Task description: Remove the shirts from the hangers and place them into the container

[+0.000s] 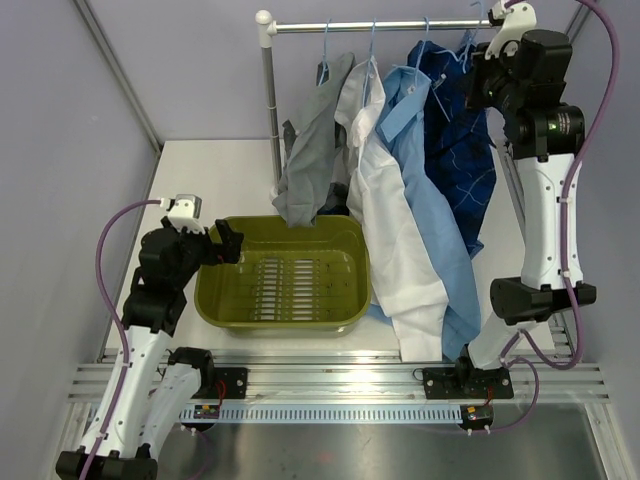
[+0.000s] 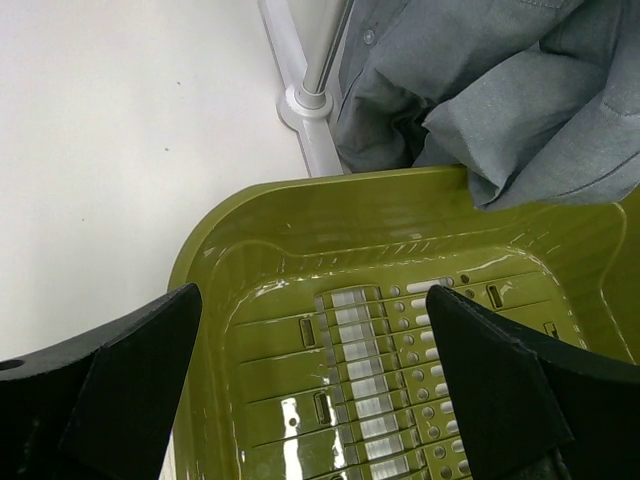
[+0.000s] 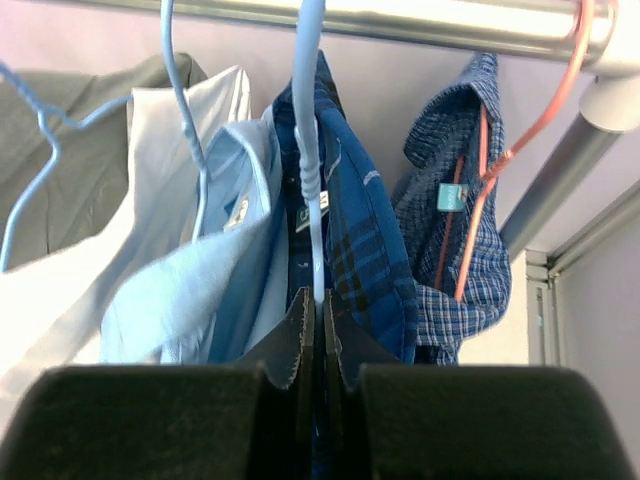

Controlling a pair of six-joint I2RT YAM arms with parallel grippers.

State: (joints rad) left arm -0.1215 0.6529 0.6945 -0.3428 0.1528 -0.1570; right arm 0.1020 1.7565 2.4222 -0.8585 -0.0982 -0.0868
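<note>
Light-blue hanger — thin wire, hooked on the rail, carrying the dark blue check shirt — sits pinched in the clenched right gripper; the left gripper gapes wide over the olive container.

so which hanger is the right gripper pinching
The light-blue hanger holding the dark blue big-check shirt: the right gripper is shut on its neck. The other light-blue hangers and the red one hang untouched.

Colours on my screens
I see a grey shirt, white shirt, light-blue shirt, dark-blue windowpane-check shirt, navy small-check shirt, pale-blue hangers, pinkish-red hanger, olive-green tub.
</note>
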